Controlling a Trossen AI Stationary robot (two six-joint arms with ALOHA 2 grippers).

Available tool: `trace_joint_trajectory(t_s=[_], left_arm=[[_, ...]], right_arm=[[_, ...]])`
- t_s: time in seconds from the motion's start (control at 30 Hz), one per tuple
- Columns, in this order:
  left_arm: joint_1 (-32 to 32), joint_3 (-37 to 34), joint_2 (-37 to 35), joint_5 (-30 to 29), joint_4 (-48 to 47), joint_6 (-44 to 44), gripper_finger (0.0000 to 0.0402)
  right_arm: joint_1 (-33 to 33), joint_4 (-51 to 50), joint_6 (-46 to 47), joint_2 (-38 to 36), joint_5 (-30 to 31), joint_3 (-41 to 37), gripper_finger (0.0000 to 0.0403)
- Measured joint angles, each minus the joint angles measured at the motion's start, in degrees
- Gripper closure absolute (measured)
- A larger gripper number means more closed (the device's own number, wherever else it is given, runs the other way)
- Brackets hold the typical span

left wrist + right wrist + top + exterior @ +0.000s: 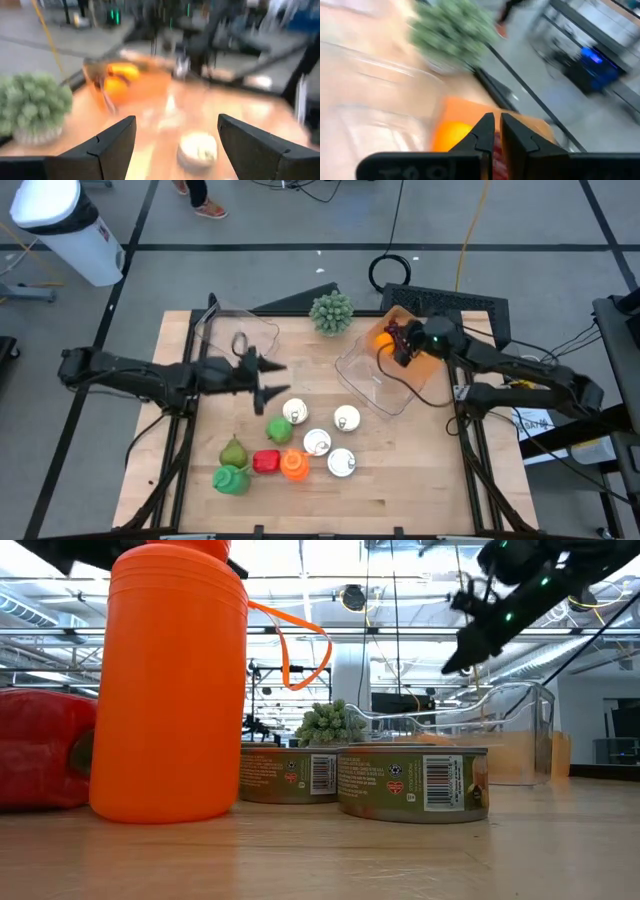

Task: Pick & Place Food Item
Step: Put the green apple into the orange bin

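Food lies on the table's near middle: several white-topped cans (317,442), a green apple (279,430), a pear (233,452), a green pepper (231,478), a red pepper (265,462) and an orange bottle (293,466). My left gripper (272,379) is open and hovers left of the cans, pointing right; its wrist view shows a can (198,150) ahead between the fingers. My right gripper (397,340) is shut on a small red item above the orange bin (420,365), which holds an orange fruit (383,338). My right gripper pinches a small red item (495,152) between its two fingers. Only a red sliver shows in the narrow gap, so which part it has cannot be told. The item is lifted clear above the orange bin (470,112), near the orange fruit (451,136).
A clear tub (380,385) lies tilted beside the orange bin, and another clear tub (237,335) sits at the far left. A potted green plant (331,312) stands at the far edge. A dark keyboard-like mat (455,305) lies beyond the bin. Bare wood shows near the front edge.
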Motion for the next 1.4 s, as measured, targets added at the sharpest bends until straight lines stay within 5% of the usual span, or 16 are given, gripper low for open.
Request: trace_joint_trajectory(t_s=[0.17,0.33,0.53,0.7,1.1,1.4], left_arm=[[-7.9,11.4,5.9,-12.4,-23.5,-5.9,0.0108],[-11.6,22.8,15.7,-10.8,-42.1,-19.1,0.0107],[-13.2,27.1,25.9,-4.2,-60.3,-30.0,0.0107],[-13.2,27.2,29.7,4.1,-61.0,-36.8,0.0108],[-11.9,27.2,31.7,10.4,-58.7,-40.8,0.0107],[-11.8,27.2,33.5,9.4,-54.6,-42.2,0.0107]], right_arm=[[3.3,1.1,0.0,-2.1,-0.5,0.0,0.0383],[3.3,3.3,3.2,-1.2,-0.4,0.0,0.0383],[3.3,7.8,6.2,1.1,3.7,0.0,0.0378],[3.3,8.3,6.3,3.3,4.1,0.0,0.0336],[3.3,7.8,9.0,6.1,3.9,0.0,0.0135],[3.3,7.7,8.8,6.2,3.9,0.0,0.0105]])
